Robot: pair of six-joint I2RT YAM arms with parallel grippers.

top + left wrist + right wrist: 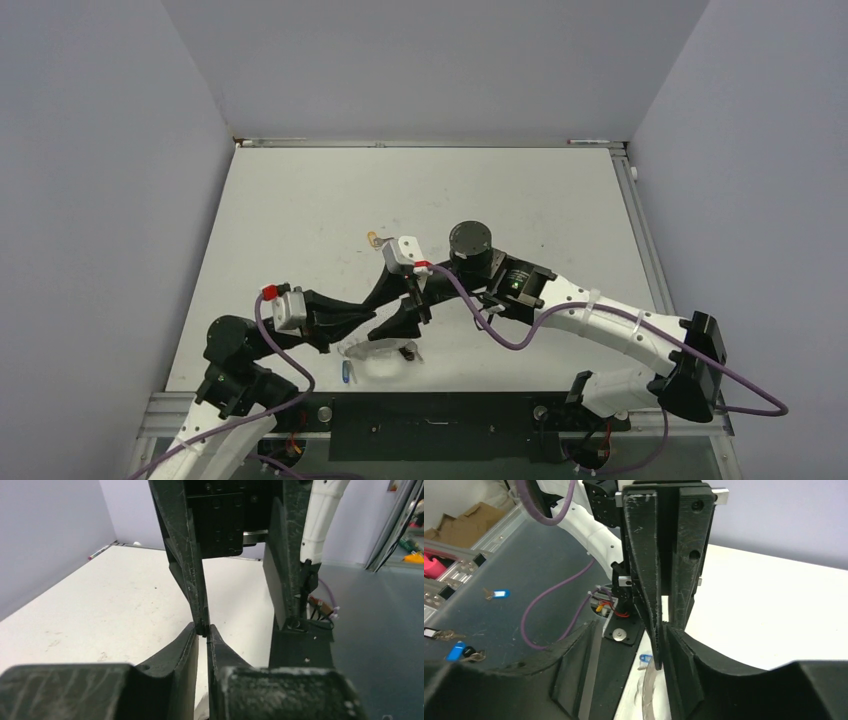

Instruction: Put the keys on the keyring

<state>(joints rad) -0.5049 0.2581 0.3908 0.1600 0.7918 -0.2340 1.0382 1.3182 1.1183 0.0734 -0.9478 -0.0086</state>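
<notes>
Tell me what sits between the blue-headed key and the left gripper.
In the top view, a pale translucent object lies between the blue-headed key and the left gripper. I cannot tell what it is.

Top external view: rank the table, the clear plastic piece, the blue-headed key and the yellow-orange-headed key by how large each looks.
1. table, by far the largest
2. clear plastic piece
3. blue-headed key and yellow-orange-headed key: both tiny specks here, too alike to rank against each other
</notes>
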